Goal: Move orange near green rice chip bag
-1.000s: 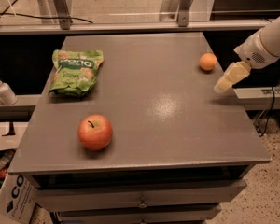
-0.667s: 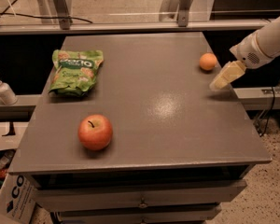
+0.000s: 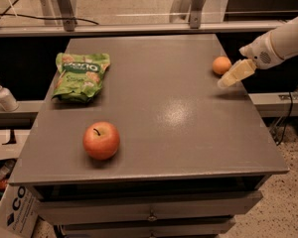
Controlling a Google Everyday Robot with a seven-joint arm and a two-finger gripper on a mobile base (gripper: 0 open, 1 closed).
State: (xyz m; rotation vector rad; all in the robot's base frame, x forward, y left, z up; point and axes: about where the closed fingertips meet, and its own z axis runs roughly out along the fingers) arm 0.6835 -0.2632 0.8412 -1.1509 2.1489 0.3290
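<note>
The small orange (image 3: 221,65) lies near the right edge of the grey table (image 3: 159,108), toward the back. The green rice chip bag (image 3: 81,75) lies flat at the back left of the table, far from the orange. My gripper (image 3: 233,76), with pale yellowish fingers on a white arm, hangs just right of and slightly in front of the orange, close to it and pointing down to the left. Nothing shows in its hold.
A red-orange apple (image 3: 101,140) with a dark stem stands at the front left of the table. A white pump bottle (image 3: 3,95) stands on a lower ledge to the left. Metal posts and a rail run behind the table. Drawers sit under the front edge.
My gripper has shifted slightly left and back toward the orange. The orange, bag and apple have not moved.
</note>
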